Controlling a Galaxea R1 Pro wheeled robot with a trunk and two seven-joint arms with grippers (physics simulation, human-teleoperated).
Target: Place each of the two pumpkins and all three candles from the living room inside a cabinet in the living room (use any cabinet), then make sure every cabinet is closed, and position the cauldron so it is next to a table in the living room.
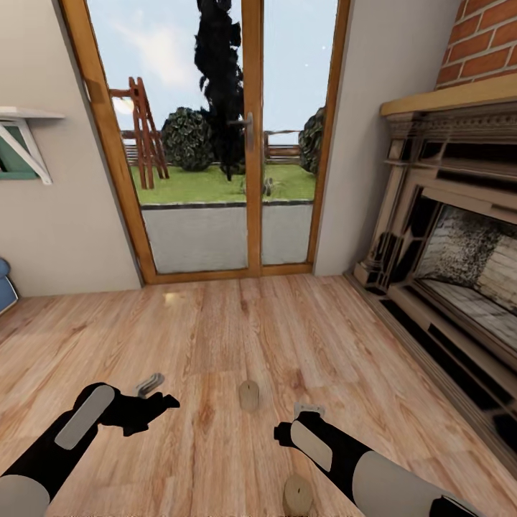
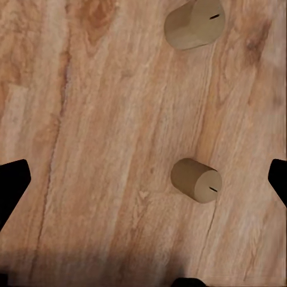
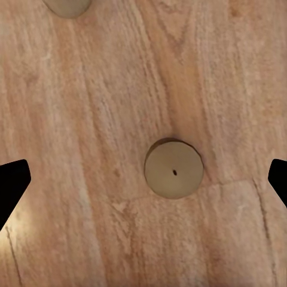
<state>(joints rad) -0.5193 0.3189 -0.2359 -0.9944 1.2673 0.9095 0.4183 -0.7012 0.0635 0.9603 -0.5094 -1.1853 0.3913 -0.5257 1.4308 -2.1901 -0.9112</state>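
My right claw (image 3: 143,179) hangs wide over a stubby tan candle (image 3: 173,168) on plank floor (image 3: 89,149); left claw (image 2: 143,179) equally wide.

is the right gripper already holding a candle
No, in the right wrist view the candle stands upright on the wooden floor, with the right gripper fingers spread wide apart on either side, not touching it.

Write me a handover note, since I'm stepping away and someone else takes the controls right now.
Left pincer: open, empty, above the wooden floor.
Right pincer: open, empty, over the near candle.
Far candle stands upright on the floor between the arms.
Fireplace to the right, glass doors ahead.
Done: nothing visibly stowed.
Left: pick up these two candles; find the third candle, pumpkins, cabinet and cauldron.
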